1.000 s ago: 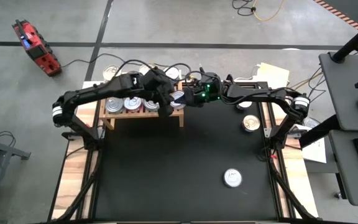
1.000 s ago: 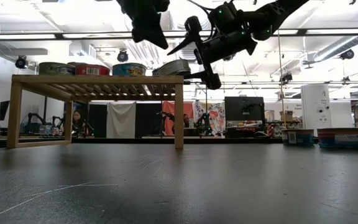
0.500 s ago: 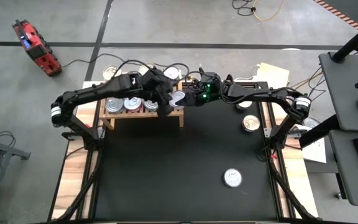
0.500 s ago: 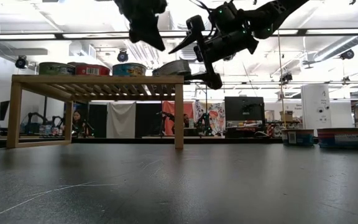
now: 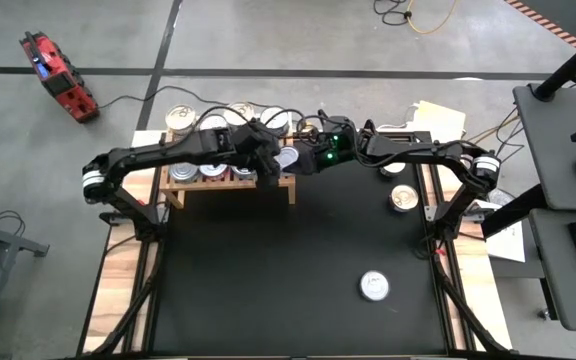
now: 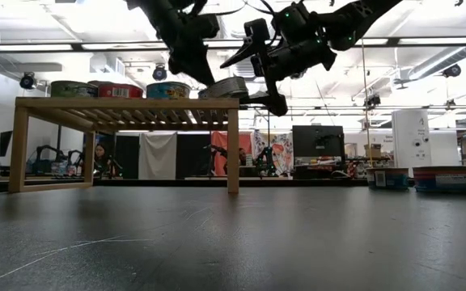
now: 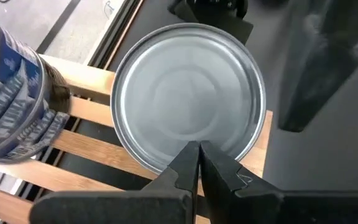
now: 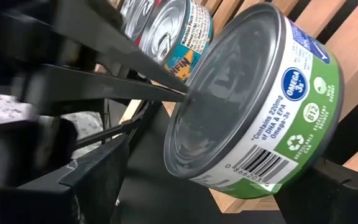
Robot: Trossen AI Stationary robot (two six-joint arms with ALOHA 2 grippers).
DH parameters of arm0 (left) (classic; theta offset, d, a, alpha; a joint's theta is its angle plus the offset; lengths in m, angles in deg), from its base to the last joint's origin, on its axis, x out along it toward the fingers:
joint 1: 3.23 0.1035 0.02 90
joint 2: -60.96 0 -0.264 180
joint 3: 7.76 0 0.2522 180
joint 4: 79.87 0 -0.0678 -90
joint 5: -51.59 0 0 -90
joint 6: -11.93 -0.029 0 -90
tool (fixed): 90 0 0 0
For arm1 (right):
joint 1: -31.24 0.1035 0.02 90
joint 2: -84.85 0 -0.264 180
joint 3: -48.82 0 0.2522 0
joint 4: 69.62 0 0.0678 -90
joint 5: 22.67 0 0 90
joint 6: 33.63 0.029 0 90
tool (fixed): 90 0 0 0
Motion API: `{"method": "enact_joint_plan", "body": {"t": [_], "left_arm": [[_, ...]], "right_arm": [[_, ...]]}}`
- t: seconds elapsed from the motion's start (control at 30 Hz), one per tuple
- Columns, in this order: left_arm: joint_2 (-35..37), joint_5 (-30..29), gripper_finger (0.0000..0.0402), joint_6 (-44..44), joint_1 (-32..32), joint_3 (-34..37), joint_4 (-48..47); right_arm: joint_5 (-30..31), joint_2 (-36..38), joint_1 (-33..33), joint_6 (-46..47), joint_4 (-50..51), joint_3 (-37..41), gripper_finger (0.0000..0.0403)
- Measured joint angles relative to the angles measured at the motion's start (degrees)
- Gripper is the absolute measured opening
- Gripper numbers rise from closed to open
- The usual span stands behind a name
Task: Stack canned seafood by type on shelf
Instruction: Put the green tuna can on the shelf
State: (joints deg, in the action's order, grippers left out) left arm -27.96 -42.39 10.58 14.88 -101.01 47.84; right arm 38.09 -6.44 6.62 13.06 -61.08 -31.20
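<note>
At upper centre of the high view: left gripper (image 5: 265,163), fingers pressed together, tips on the lid of a green-labelled can (image 8: 247,99). Right gripper (image 5: 303,155), jaws spread wide around that can, at the shelf's (image 5: 290,184) right end. Other cans (image 5: 211,167) leftward on the slats.

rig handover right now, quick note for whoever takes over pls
Left tool: shut, tips on the lid of the green-label can.
Right tool: open, straddling that can at the shelf's right end.
Done: several cans on the shelf.
Left: three loose cans on the table, more tins on the back of the shelf.
</note>
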Motion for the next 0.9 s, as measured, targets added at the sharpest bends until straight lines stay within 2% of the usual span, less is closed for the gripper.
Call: {"method": "enact_joint_plan", "body": {"t": [0.2,0.4,0.8,0.9], "left_arm": [[0.0,-0.5,0.0000,2.0,0.0,1.2,1.4],[-0.1,-6.1,0.0000,2.0,0.1,0.6,1.0],[-0.1,-6.0,0.0000,3.8,0.6,0.6,-1.2],[0.7,-2.7,0.0000,5.2,0.7,0.4,0.2]], "right_arm": [[-0.2,0.1,0.0,-0.9,0.4,0.0,0.0344],[-1.9,0.1,0.0,-0.2,0.9,0.0,0.0339],[-5.6,0.2,-0.1,1.3,2.4,0.0,0.0345],[-5.5,0.2,-0.1,1.7,2.4,0.0,0.0340]]}}
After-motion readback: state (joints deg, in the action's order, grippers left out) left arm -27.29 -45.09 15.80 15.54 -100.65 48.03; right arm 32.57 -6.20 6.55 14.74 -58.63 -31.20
